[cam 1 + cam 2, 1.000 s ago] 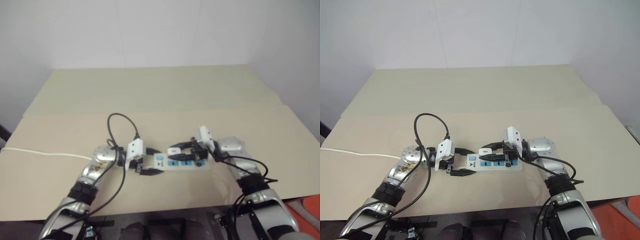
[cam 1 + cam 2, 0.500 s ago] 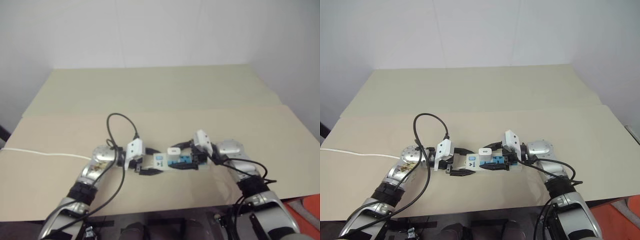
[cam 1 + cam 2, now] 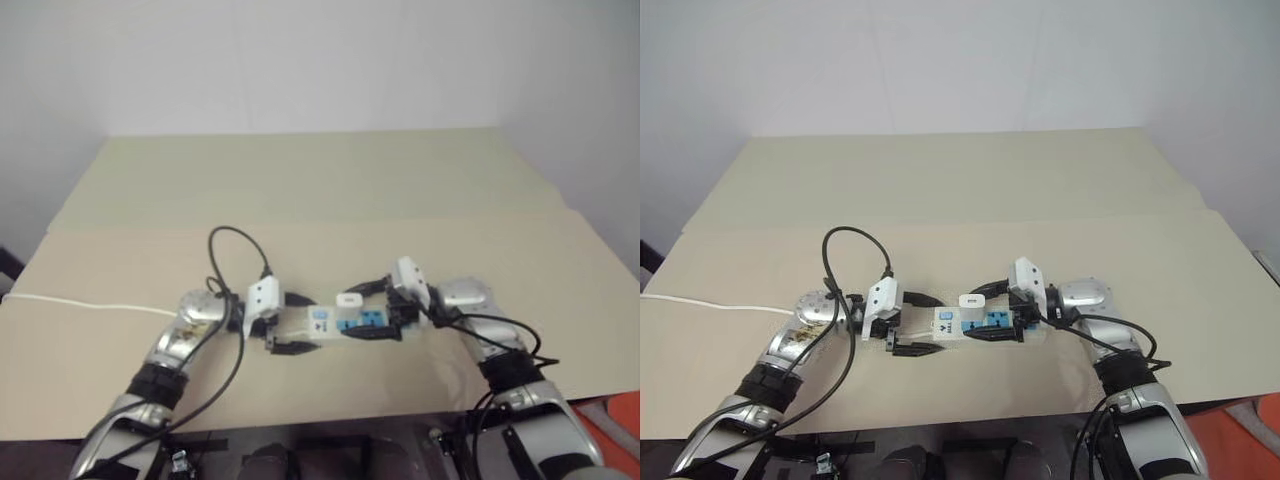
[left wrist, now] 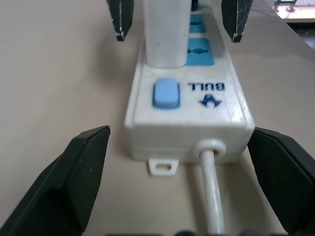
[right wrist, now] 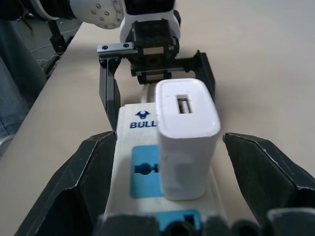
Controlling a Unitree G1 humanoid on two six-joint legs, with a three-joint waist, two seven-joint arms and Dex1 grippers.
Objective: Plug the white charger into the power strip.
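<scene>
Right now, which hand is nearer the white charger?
Right. The right hand straddles the white charger, open, touching nothing. The left hand sits open at the power strip's cord end, farther off.

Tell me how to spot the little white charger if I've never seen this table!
Look at the tan table, between the two robot arms, where a long white power strip lies. The white charger is the small cube standing up out of it, next to the blue switch; everything else on the strip lies flat.

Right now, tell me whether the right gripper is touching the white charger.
Apart. In the right wrist view the right gripper stands open, with bare gaps between each finger and the white charger standing in the power strip.
</scene>
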